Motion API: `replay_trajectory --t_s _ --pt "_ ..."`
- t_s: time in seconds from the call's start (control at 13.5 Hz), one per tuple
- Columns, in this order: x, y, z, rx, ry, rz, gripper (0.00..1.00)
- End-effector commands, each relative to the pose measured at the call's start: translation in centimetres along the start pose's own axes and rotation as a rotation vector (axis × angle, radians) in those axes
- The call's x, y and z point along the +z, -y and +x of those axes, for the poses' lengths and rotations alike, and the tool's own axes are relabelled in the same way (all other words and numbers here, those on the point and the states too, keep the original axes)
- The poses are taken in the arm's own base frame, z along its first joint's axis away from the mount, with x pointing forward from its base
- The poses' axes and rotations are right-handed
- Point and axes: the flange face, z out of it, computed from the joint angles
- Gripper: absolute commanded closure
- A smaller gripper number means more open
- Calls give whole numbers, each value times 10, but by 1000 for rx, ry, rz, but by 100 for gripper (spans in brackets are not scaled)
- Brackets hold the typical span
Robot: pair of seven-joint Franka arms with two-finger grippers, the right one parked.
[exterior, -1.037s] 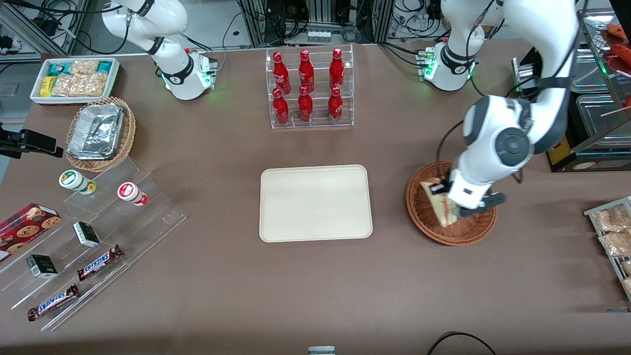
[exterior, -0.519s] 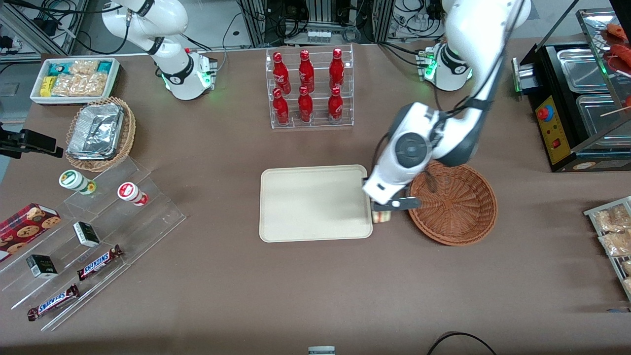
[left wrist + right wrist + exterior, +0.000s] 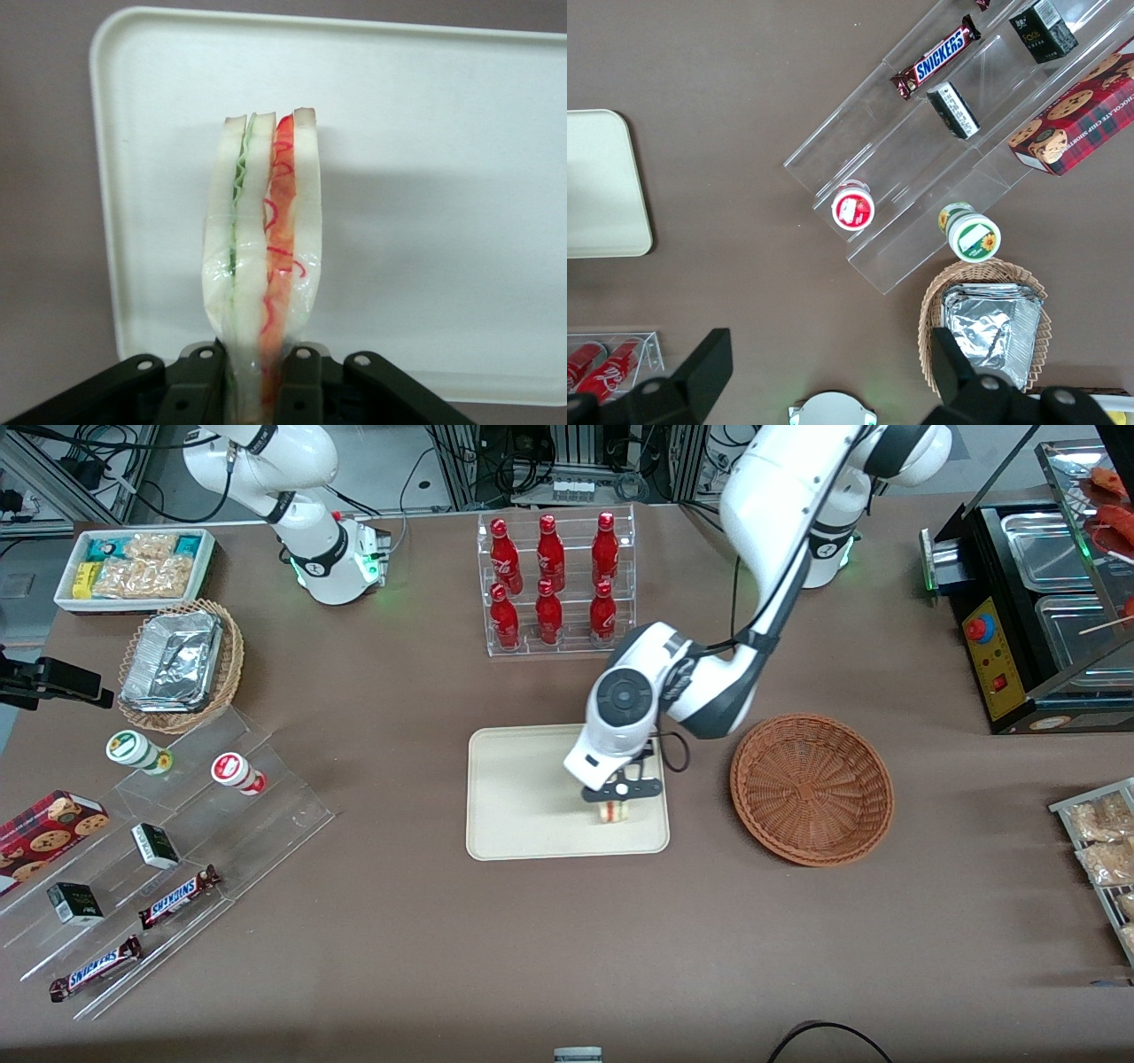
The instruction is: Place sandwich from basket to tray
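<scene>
My left gripper [image 3: 615,804] is shut on the sandwich [image 3: 613,811], a clear-wrapped wedge of pale bread with red and green filling. It holds the sandwich over the cream-beige tray [image 3: 523,797], at the tray's end nearest the basket. In the left wrist view the sandwich [image 3: 261,257] stands pinched between the black fingers [image 3: 301,385], with the tray [image 3: 443,177] beneath it. The reddish-brown wicker basket [image 3: 811,788] stands beside the tray toward the working arm's end, with nothing in it.
A clear rack of red bottles [image 3: 554,584] stands farther from the front camera than the tray. A tan basket with foil containers [image 3: 181,664], a white snack bin [image 3: 135,568] and clear shelves with snacks [image 3: 159,850] lie toward the parked arm's end.
My gripper has carried the sandwich out of the basket, past the tray's edge, to above the tray. The basket now holds nothing.
</scene>
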Motion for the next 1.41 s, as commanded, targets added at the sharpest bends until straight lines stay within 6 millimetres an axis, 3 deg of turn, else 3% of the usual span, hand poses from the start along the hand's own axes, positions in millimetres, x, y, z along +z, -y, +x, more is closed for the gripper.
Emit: replay_trajectory --t_s 0.0,0.22,0.74,0.81,0.89,1.11,1.33 --pt "8 -35 -2 -39 -12 -20 100" --pt "15 -46 -7 -58 -14 -21 100" --pt "34 -53 5 -122 -16 -28 100" --pt "32 -53 6 -128 -18 -29 70" --pt "28 -53 6 -123 -21 -33 1" --pt "7 -56 7 -120 -28 -42 0" --pt "-47 -54 4 -111 -25 -48 0"
